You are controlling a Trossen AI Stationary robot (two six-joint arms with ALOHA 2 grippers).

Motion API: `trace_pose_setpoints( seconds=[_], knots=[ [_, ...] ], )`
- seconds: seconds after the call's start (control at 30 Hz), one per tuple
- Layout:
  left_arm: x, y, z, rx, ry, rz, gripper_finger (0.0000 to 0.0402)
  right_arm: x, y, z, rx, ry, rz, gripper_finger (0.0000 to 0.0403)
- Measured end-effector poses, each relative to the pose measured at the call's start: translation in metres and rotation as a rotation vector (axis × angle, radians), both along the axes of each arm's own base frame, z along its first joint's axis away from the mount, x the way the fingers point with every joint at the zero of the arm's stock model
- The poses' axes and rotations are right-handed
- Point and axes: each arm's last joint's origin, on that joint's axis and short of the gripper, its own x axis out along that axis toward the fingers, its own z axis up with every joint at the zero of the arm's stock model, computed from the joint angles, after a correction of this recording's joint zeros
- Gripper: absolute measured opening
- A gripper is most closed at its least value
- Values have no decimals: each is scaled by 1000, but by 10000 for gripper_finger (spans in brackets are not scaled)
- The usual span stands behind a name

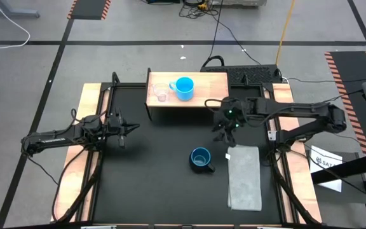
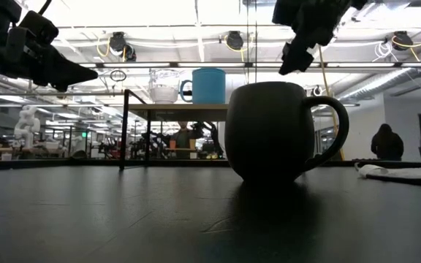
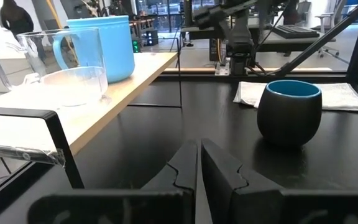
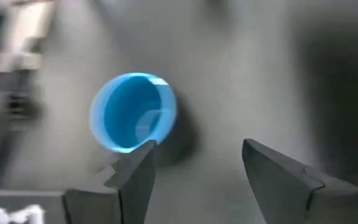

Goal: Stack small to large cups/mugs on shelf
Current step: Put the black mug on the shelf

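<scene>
The dark navy mug stands upright on its base on the black table, handle toward the near right; it is large in the low view. The light-blue mug and the clear mug stand side by side on the shelf's wooden top. My right gripper hangs open in the air above the table, on the far right side of the navy mug, touching nothing. My left gripper is shut and waits over the table's left half.
A grey folded cloth lies on the table just right of the navy mug. The shelf's black frame legs stand at the far side. Bare black table lies between the mug and the shelf. A person is in the room beyond.
</scene>
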Motion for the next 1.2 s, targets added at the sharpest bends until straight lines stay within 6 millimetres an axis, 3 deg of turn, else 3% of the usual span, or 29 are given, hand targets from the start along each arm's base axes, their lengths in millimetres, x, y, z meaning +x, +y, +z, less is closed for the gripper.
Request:
trace_pose_setpoints(
  seconds=[0.37,0.67,1.2],
  knots=[
    [0,0,0,11,0,-8,26,25,-2,-17,104,22,-10,243],
    [0,-1,0,13,3,-29,26,42,10,-37,137,92,5,244],
    [0,-1,0,11,0,-49,26,47,31,-36,112,105,12,244]
  ],
)
